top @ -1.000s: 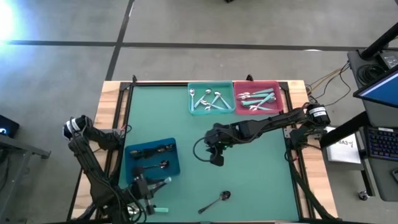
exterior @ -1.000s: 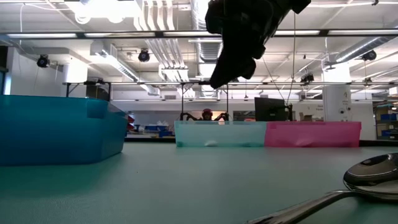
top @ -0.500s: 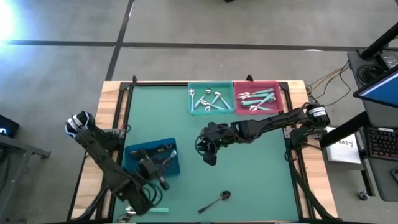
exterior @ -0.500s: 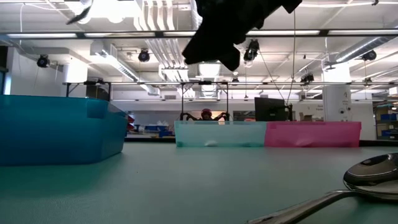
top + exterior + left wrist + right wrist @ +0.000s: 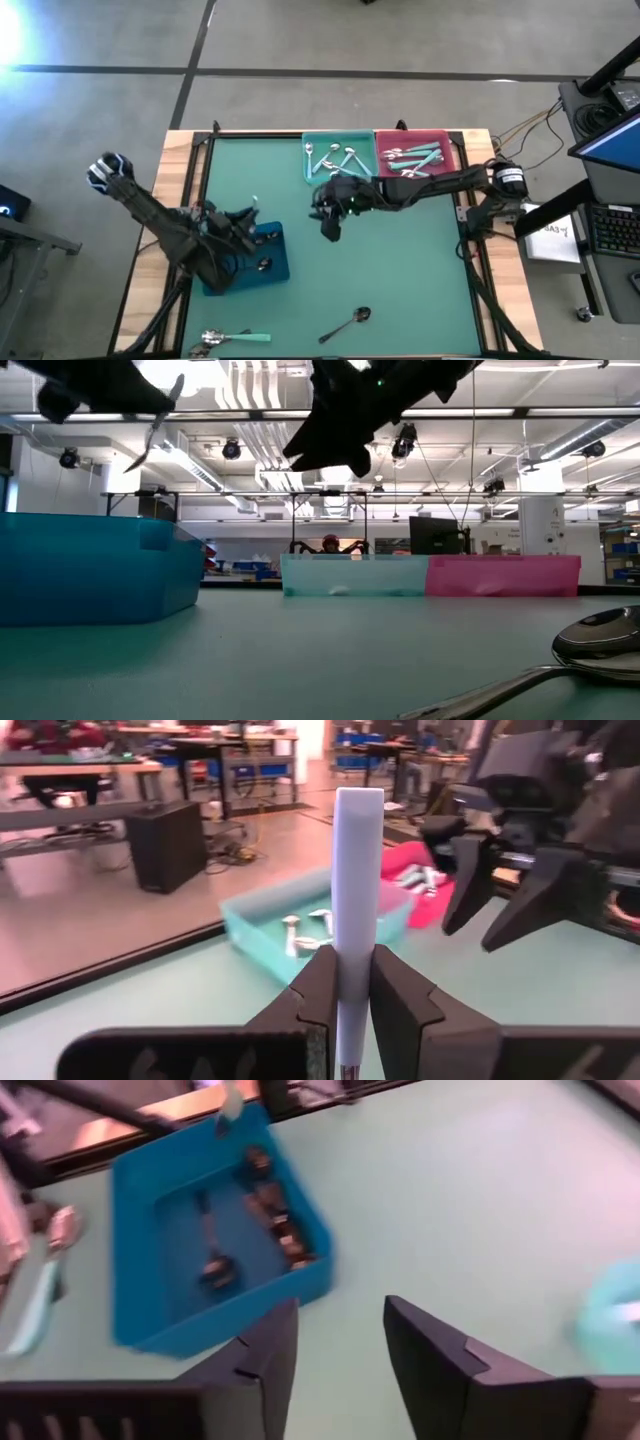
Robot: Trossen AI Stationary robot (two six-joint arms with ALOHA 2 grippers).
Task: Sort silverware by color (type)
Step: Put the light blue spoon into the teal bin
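Spoon with pale flat handle, clamped upright in left end effector over blue bin, at 9 o'clock on bench. Dark spoon lies at 6 o'clock; mint-handled spoon at 7. Right end effector, fingers apart, empty, hovers near center.

We count three bins, two grippers, two dark spoons and one mint-handled spoon loose on the table.
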